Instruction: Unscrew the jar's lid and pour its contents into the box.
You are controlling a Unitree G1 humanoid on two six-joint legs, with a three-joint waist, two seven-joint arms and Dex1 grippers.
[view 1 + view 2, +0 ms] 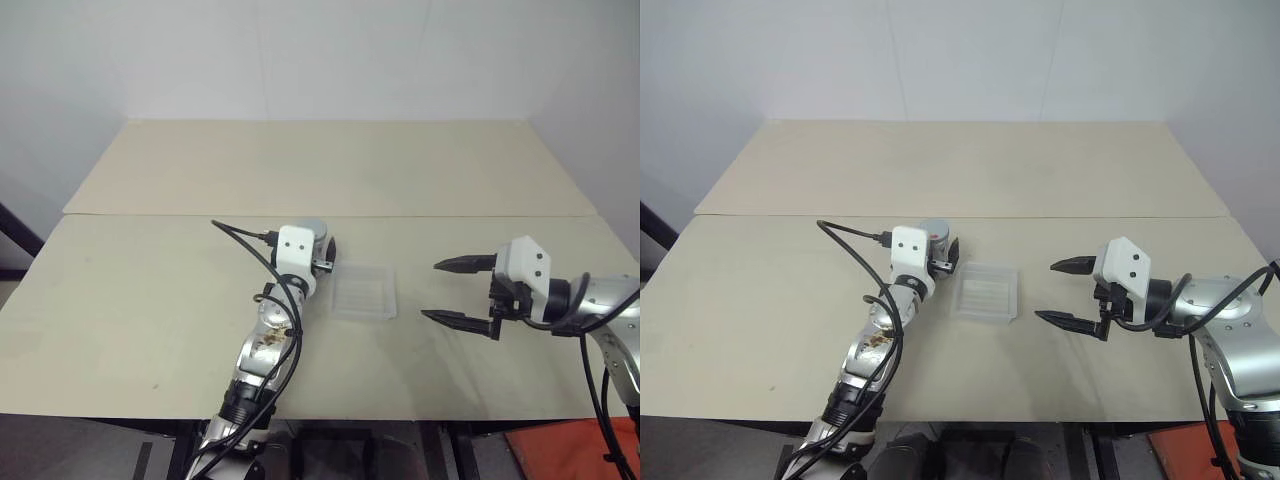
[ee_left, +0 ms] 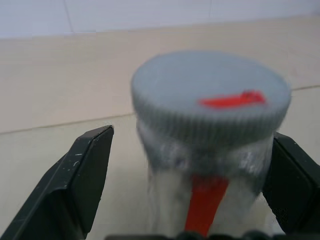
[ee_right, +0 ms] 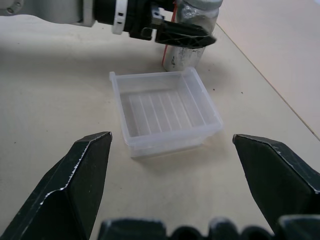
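The clear jar (image 2: pixel 210 200) with a red stripe stands upright on the table, and the grey lid (image 2: pixel 210 95) is on top of it. My left gripper (image 2: pixel 194 134) is level and open around the jar. One finger is close to the jar's side and the other stands a little off it. The contents are hidden from me. Just right of the jar lies the clear ribbed box (image 1: pixel 364 292), empty. My right gripper (image 1: pixel 431 290) hangs open to the right of the box, pointing at it with nothing between its fingers.
The pale table (image 1: pixel 150 300) is made of two boards, with a seam (image 1: pixel 450 216) running across behind the jar. A black cable (image 1: pixel 245 240) loops off my left wrist. White walls close the far side.
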